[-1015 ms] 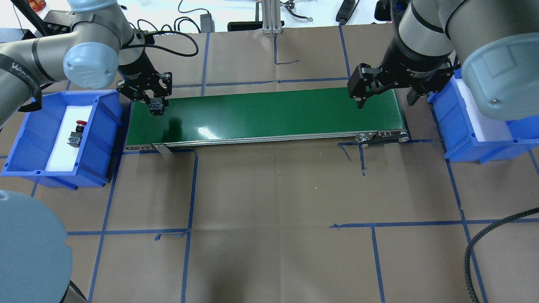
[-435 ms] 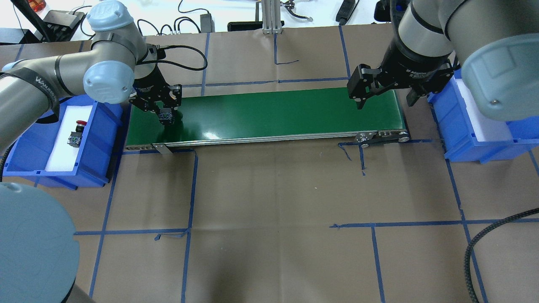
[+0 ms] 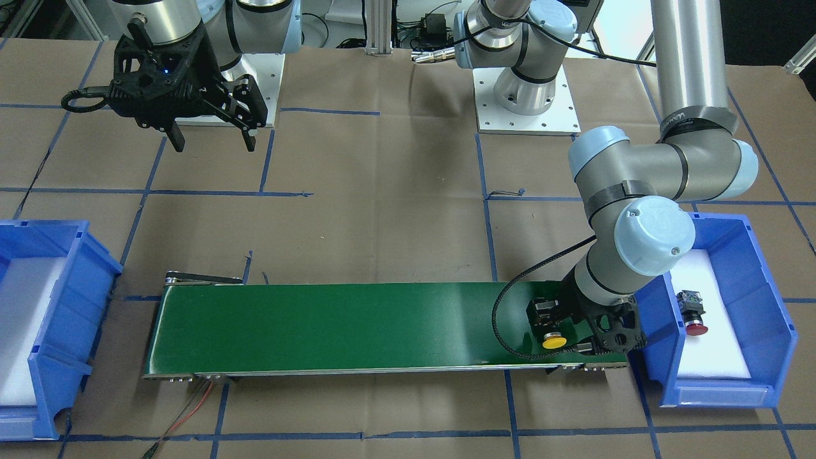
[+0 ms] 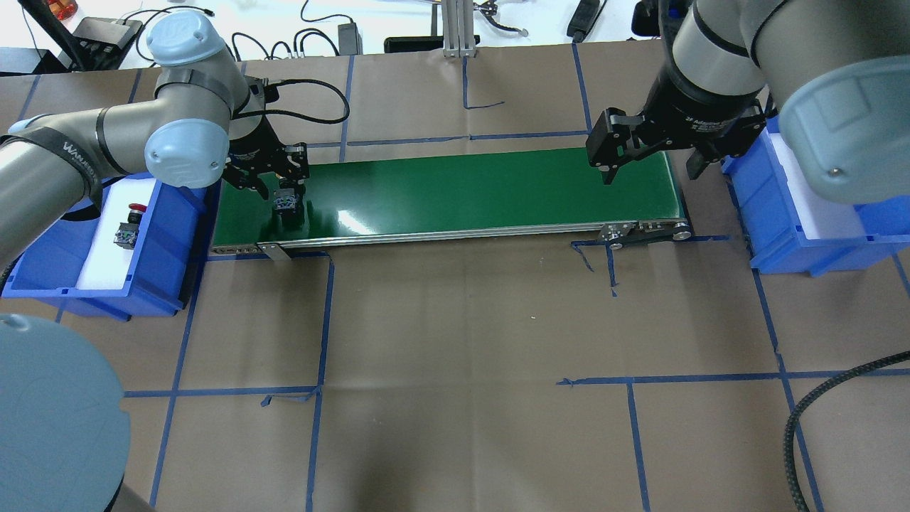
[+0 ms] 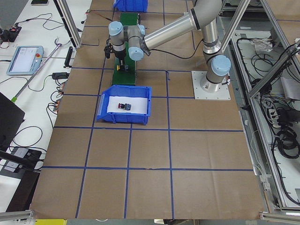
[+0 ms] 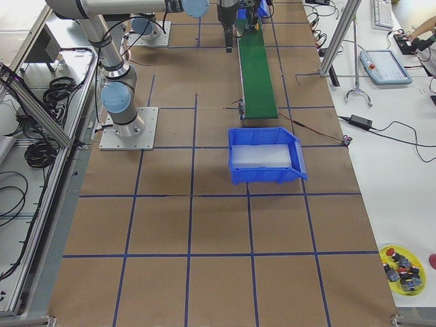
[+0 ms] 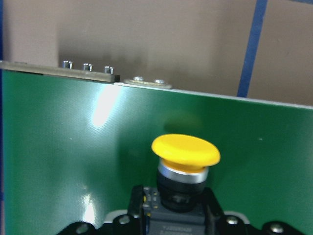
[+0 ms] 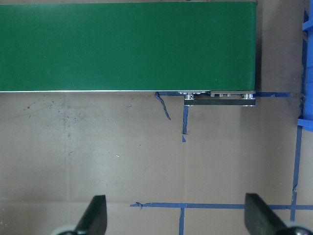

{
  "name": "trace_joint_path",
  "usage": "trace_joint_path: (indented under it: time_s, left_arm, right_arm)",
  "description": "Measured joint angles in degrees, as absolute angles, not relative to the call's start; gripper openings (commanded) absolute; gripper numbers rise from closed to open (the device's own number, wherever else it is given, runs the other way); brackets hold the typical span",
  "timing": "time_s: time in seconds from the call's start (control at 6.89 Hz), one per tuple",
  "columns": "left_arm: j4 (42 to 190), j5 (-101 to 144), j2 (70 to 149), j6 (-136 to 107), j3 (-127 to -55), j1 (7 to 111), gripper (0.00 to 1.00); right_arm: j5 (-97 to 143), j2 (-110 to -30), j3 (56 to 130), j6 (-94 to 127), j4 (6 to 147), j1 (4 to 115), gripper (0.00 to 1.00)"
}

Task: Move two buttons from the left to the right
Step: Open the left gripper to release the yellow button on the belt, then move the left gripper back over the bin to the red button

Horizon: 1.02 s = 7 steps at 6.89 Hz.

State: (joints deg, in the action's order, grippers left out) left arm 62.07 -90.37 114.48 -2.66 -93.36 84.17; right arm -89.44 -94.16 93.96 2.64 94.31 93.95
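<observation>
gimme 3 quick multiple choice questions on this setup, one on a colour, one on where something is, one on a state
1. The button in the left pincer, over the green belt, has a cap that is:
A. red
B. black
C. yellow

2. The red button is:
A. on the belt
B. in the blue bin on the robot's left
C. on the floor

3. The right pincer is:
A. open, holding nothing
B. shut on a button
C. shut with nothing in it

Answers:
1 C: the left wrist view shows a yellow cap right in front of the pincer.
2 B: the front view shows it lying inside that bin, next to the belt's end.
3 A: its jaws stand wide apart with nothing between them.
</observation>
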Motion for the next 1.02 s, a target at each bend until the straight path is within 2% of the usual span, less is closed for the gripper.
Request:
trace_joint_path:
  time_s: [0.29,0.73,1.02]
  left_arm:
    - [66.8,-90.3,111.3,-2.6,-89.9,83.9,1.0]
    - [84.2,-90.4,106.5,1.8,-80.5,82.4,1.0]
    - [87.0,-90.3,105.8,8.5,-79.5,77.6,1.0]
  right_arm:
    - [-89.5,-94.2,93.9,2.6,94.3,94.0,1.0]
    - [-89.5,-94.2,93.9,2.6,94.3,94.0,1.0]
    - [-89.4,-94.2,93.9,2.6,94.3,94.0,1.0]
